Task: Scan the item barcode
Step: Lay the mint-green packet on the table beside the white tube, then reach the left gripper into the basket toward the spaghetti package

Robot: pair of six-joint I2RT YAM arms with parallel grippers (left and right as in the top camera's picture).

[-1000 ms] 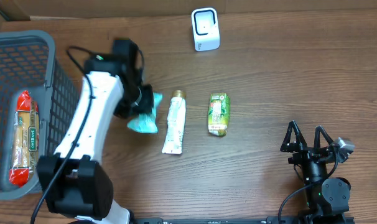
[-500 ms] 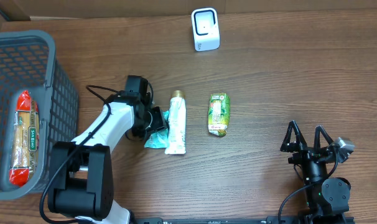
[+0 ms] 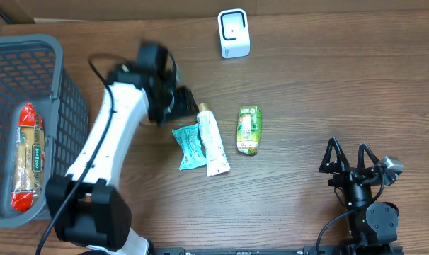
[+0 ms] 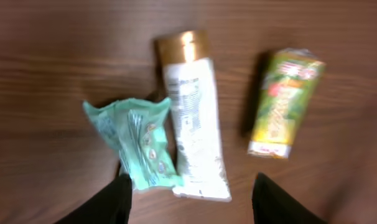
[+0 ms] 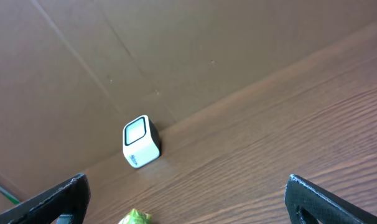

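A teal pouch (image 3: 190,146) (image 4: 137,142) lies flat on the wooden table, touching a white tube with a gold cap (image 3: 213,142) (image 4: 193,121). To the right of them lies a green carton (image 3: 248,129) (image 4: 282,102). The white barcode scanner (image 3: 233,33) (image 5: 140,149) stands at the table's far edge. My left gripper (image 3: 180,101) (image 4: 191,205) hangs open above the pouch and tube, with nothing between its fingers. My right gripper (image 3: 352,159) (image 5: 188,202) stands wide open and empty at the front right, facing the scanner.
A grey mesh basket (image 3: 55,78) stands at the left edge with a red-wrapped packet (image 3: 29,157) inside. A cardboard wall (image 5: 176,50) runs behind the scanner. The green carton's tip (image 5: 134,218) shows low in the right wrist view.
My left gripper opened and let go of the teal pouch, then drew up and back. The pouch now lies beside the tube, which has turned and slid slightly right.
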